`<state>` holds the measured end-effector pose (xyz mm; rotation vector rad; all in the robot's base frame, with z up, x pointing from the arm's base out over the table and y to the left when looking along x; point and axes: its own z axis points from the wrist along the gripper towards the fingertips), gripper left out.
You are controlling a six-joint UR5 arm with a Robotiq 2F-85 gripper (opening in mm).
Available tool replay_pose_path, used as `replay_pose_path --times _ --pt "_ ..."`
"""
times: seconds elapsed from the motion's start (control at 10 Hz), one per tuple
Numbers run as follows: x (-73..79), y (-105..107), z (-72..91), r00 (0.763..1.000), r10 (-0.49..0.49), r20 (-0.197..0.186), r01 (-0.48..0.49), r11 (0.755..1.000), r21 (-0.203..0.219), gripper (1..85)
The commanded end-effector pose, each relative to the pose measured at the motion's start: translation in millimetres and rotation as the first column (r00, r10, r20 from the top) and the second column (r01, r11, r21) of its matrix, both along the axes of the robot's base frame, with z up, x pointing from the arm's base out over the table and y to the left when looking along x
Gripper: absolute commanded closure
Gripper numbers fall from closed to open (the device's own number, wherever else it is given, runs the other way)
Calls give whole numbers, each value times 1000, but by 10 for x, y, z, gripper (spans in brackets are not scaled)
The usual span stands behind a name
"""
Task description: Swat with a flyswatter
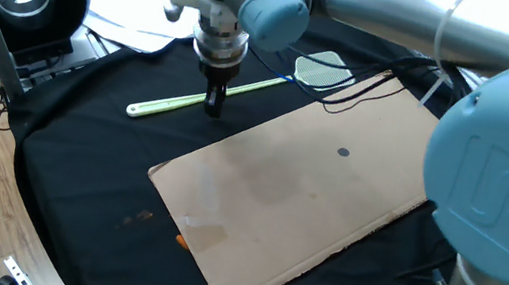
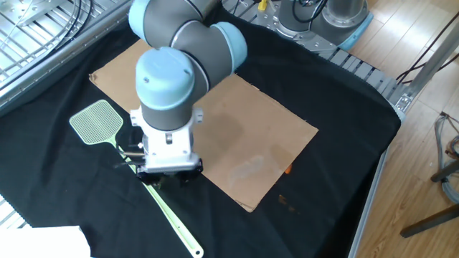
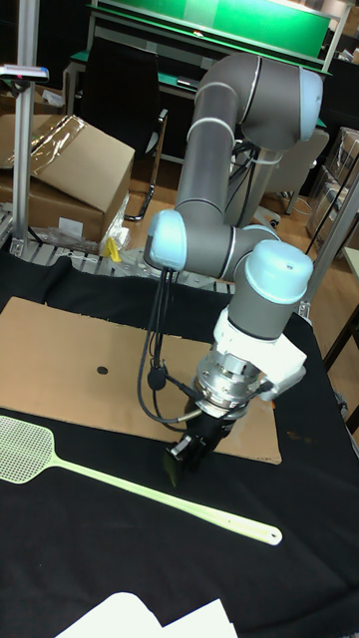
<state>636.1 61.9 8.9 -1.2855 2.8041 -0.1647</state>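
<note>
Table (image 1: 79,167) under black cloth. On it: flat cardboard sheet (image 1: 318,188), flyswatter (image 3: 120,482) lying beside cardboard's long edge, white papers (image 1: 143,10) at far corner.

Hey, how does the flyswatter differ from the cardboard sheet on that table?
The flyswatter is pale yellow-green; the cardboard sheet is plain brown. The flyswatter is long and thin with a small mesh head, while the cardboard sheet is a broad rectangle with a small dark spot on it. The gripper is right at the flyswatter's handle; nothing touches the cardboard sheet. Both lie flat on the black cloth, side by side.
</note>
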Motion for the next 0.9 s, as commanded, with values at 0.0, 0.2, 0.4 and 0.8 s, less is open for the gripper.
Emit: replay_pose_path --times 0.0,0.2,0.4,0.8 --pt "84 -83 47 995 103 -8 -103 995 3 417" --pt "203 -171 94 990 141 0 -141 990 3 410" --pt "293 -201 90 986 169 15 -169 985 16 400" --pt "86 -224 293 993 120 -16 -120 993 -2 460"
